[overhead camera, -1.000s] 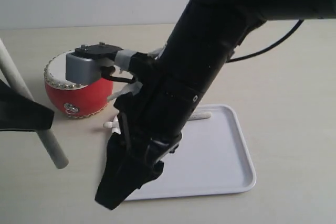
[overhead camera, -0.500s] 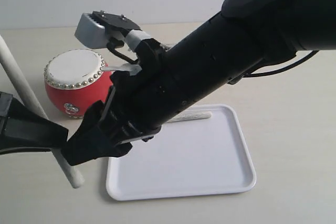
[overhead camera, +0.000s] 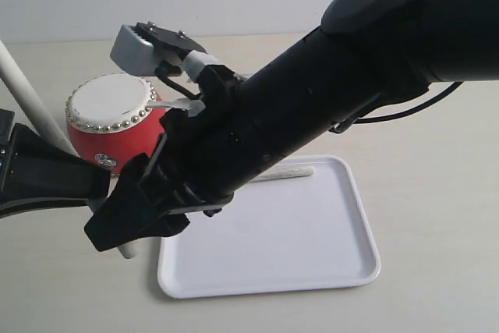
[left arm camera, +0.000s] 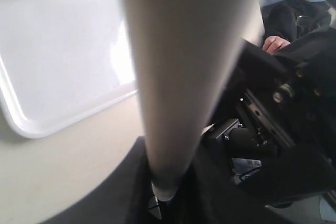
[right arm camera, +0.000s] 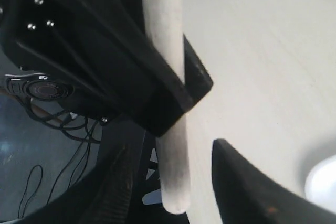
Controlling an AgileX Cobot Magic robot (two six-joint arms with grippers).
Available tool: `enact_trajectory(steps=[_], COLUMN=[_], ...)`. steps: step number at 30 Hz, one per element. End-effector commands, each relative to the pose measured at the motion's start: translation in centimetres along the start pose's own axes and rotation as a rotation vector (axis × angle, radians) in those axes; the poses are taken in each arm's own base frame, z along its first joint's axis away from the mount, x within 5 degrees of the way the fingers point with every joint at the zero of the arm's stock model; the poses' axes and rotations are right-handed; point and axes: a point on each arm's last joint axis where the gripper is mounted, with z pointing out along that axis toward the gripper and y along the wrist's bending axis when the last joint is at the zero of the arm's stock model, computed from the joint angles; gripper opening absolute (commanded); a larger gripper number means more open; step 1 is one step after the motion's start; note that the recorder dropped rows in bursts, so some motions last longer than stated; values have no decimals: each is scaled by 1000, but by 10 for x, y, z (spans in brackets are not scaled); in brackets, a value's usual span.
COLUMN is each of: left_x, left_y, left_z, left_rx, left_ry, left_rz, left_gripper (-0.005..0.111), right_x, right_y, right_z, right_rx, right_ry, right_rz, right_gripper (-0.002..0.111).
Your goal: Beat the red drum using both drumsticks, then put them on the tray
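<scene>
right pincer (overhead camera: 118, 228) raised, left drumstick (overhead camera: 29, 91) shifted inward

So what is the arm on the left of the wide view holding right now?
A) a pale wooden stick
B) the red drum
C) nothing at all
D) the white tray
A: the jaws of the left gripper are shut on a drumstick, which slants up beside the red drum. The drum itself rests on the table.
</scene>
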Motion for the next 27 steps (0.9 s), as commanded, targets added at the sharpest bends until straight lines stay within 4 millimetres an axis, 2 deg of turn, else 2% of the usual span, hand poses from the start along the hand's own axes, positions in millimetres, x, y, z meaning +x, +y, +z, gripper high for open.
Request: enact_trajectory(steps=[1,12,14,19,23,25,27], left_x=[0,-3,-3,-3,-3,-3,-3], left_y=[-2,-3,-3,-3,-3,-3,-3], left_z=[1,1,1,1,1,1,1], left_rx=[33,47,42,38,38,38,38], left_ry=[-18,-46,-50,-49,-49,-49,-49], left_rz=[-13,4,5,28,28,28,28], left_gripper=[0,0,0,0,1,9,23], right_x=[-3,-3,-3,-3,-3,-3,-4], right_y=[-1,-1,-1,-1,-1,-1,0], right_z=[0,0,0,0,0,0,0], right_rx=[15,13,13,9,9,11,2], right_ry=[-43,-42,-42,-39,-39,-44,-58], right_rz=[27,25,27,29,29,32,46], right_gripper=[46,43,34,0,0,0,0])
